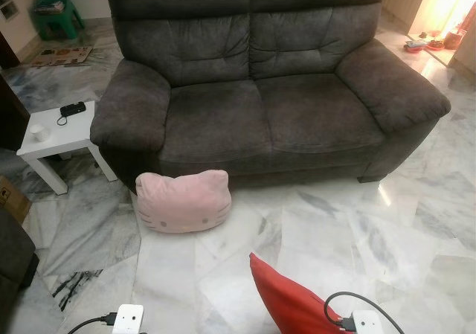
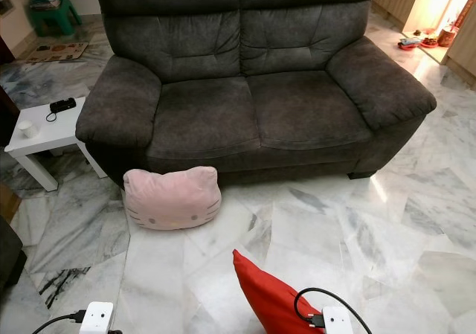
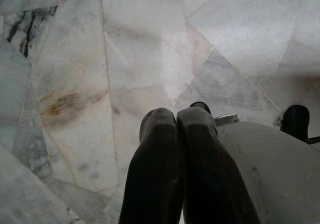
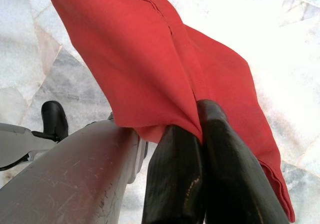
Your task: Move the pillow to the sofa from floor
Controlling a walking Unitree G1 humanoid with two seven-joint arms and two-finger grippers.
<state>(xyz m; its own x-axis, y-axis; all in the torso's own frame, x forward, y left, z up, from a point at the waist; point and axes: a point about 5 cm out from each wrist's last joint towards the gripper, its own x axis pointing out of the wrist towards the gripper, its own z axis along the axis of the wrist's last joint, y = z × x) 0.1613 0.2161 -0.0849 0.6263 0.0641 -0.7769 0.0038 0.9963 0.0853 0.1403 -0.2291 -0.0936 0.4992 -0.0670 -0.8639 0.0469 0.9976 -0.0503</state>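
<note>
A red pillow (image 1: 286,300) hangs low at the front, just above the marble floor. In the right wrist view my right gripper (image 4: 197,129) is shut on an edge of this red pillow (image 4: 150,59), whose cloth drapes over the fingertips. My left gripper (image 3: 176,116) is shut with nothing in it and points down at bare floor. A pink cat-face pillow (image 1: 183,200) leans on the floor against the front of the dark grey sofa (image 1: 260,111), below its left seat. Both sofa seats are bare.
A white side table (image 1: 56,137) with a black device and a cup stands by the sofa's left arm. Dark furniture (image 1: 11,252) sits at the left edge. A green stool (image 1: 58,10) and a mat (image 1: 61,55) lie far back left. Open marble floor stretches right.
</note>
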